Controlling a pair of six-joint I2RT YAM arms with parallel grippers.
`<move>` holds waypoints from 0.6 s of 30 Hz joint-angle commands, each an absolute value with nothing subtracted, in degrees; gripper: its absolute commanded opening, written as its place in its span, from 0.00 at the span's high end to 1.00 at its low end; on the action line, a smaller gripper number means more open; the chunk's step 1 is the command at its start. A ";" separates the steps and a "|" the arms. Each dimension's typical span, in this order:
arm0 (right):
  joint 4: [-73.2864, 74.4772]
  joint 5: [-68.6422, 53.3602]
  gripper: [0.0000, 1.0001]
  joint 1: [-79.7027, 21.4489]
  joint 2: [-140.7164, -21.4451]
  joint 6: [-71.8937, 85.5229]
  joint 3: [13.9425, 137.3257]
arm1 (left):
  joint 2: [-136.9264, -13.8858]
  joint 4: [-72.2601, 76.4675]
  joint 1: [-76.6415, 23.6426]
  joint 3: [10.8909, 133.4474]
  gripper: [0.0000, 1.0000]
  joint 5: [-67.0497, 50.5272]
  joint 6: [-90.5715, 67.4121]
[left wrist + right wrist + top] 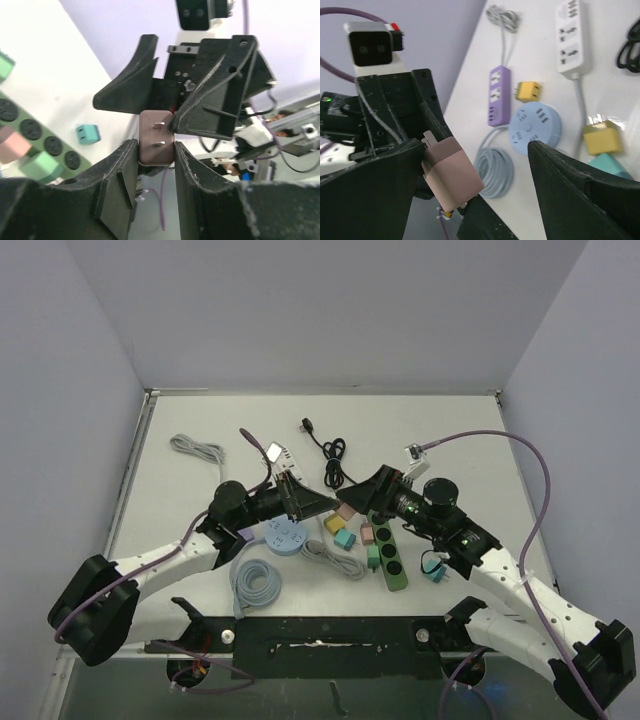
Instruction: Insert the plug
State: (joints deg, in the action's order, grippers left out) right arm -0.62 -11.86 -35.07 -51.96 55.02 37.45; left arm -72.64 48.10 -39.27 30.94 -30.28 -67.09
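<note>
Left gripper (155, 146): closed on the plug, one finger pressed to each flat side.
Plug (156, 136): pink block with two metal prongs, clamped low between the left fingers, held in the air above the table (460, 425).
Prongs: facing back toward the left wrist, away from the right gripper.
Right gripper (476, 150): spread wide, gripping nothing.
Plug against right gripper: inside the wide gap, hard up beside one black finger (375, 190), well apart from the other; contact with the near finger impossible to tell.
Meeting point: both grippers nose to nose over the middle of the table, just above the far end of the green power strip (386, 558).
Green power strip: flat on the table, pink and green blocks lying beside it.
Nearby on the table: round blue socket (535, 127), purple power strip (499, 95), white power strip (570, 35), coiled grey cable (492, 172).
</note>
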 commanded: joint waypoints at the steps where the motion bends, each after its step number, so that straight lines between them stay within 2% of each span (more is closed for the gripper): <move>1: -15.40 -19.29 0.16 -35.19 -48.61 60.12 34.86 | -66.89 50.58 -38.77 35.03 0.80 -33.43 -72.87; 5: -23.21 -23.13 0.21 -35.34 -48.21 64.79 33.18 | -63.98 46.09 -38.76 36.48 0.80 -30.73 -74.50; 12: -33.61 -22.07 0.17 -36.81 -47.83 67.29 30.10 | -63.80 42.76 -38.54 37.07 0.82 -24.18 -76.09; 15: -35.19 -21.08 0.24 -36.85 -48.43 67.33 29.59 | -64.80 45.05 -38.54 36.77 0.82 -23.23 -78.17; 18: -38.17 -19.53 0.37 -36.99 -49.26 67.65 28.62 | -65.15 45.63 -38.58 36.24 0.82 -21.87 -79.10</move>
